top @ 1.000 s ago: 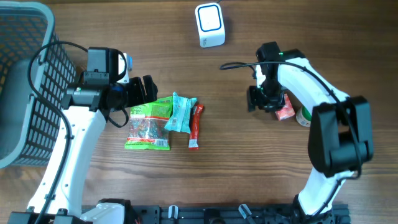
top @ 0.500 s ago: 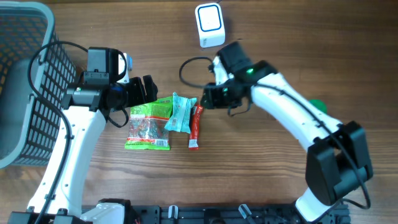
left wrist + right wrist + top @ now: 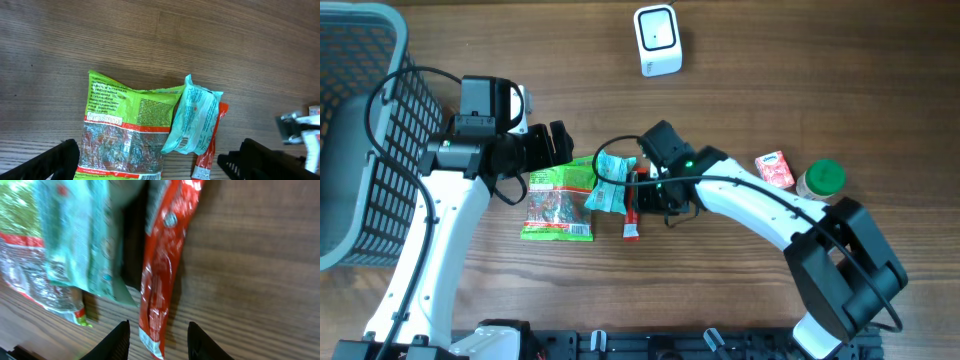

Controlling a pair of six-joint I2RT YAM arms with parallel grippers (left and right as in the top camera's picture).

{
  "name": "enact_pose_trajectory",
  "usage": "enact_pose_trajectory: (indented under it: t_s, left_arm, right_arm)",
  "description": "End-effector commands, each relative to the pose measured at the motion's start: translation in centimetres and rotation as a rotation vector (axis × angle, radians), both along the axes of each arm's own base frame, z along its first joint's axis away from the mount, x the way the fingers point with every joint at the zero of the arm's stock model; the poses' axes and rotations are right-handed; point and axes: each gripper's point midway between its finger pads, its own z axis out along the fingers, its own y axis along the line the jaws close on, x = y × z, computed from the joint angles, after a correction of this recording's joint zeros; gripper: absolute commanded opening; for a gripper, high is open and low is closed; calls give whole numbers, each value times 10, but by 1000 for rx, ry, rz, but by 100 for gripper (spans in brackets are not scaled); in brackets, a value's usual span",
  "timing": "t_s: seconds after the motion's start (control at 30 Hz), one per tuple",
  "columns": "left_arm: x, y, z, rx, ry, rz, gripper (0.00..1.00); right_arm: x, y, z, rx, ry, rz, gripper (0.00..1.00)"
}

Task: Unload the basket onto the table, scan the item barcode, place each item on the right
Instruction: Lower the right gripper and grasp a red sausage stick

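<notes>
Right end effector [image 3: 159, 328], jaws parted and apparently gripping nothing, straddles the red stick [image 3: 165, 255] on the table [image 3: 250, 255] beside the teal packet [image 3: 75, 245], so closing off-centre could snag both; left end effector [image 3: 560, 145] released.

A lime-green bag [image 3: 560, 200] carries a red band and a speckled lower half; the packet [image 3: 612, 180] is pale turquoise, the sachet [image 3: 632, 215] glossy red, the desk [image 3: 820, 60] brown and wood-grained. The scanner [image 3: 657, 40] is white, the mesh basket [image 3: 350, 150] grey, the carton [image 3: 775, 169] pinkish-red, the jar lid [image 3: 823, 176] green.
</notes>
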Motion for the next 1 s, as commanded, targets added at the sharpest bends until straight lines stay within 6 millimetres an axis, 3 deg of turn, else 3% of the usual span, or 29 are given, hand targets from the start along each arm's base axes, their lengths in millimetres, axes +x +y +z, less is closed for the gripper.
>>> enact_pose_trajectory:
  t_s: [0.0,0.13,0.53,0.67,0.9,0.97]
  left_arm:
    - [1,-3,1,-12,-1,-5,100]
    - [1,-3,1,-12,-1,-5,100]
    - [1,-3,1,-12,-1,-5,100]
    - [1,-3,1,-12,-1,-5,100]
    - [1,-3,1,-12,-1,-5,100]
    - [1,-3,1,-12,-1,-5,100]
  right_arm:
    - [-9,1,-10,-27,28,-44,38]
    - [-8,12,-8,-7,1,-35,39]
    - [-16,1,-27,-56,26,-169,36]
    - [-20,-1,-38,-34,60,-255,22]
    - [-22,0,-37,-12,55,-215,4]
    - [-19,0,-31,8,34,-162,4]
